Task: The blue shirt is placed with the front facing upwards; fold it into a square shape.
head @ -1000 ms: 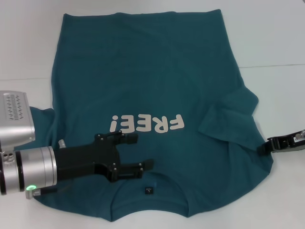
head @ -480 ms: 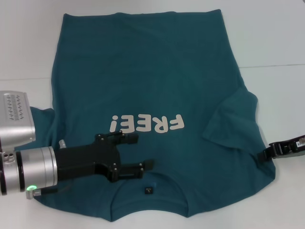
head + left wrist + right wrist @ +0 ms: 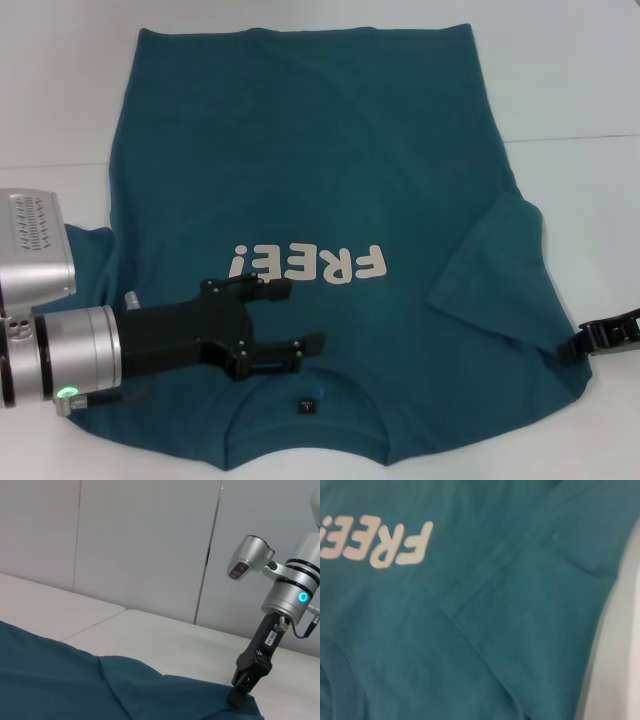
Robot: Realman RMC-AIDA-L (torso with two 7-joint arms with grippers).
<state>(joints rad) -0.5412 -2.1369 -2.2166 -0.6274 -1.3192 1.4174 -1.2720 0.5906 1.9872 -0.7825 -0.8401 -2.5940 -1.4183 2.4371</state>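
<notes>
Right pincer (image 3: pixel 580 347) on soft teal blue shirt (image 3: pixel 320 190)

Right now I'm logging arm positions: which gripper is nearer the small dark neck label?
Left. The left gripper hovers open just above the neck label; the right gripper sits at the blue shirt's far sleeve edge.

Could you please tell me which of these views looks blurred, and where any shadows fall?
Right wrist view: soft and smeared, though the lettering on the blue shirt stays readable. Head view: sharp, even light, faint shadow under the left gripper. Left wrist view: clear, right gripper distinct.
</notes>
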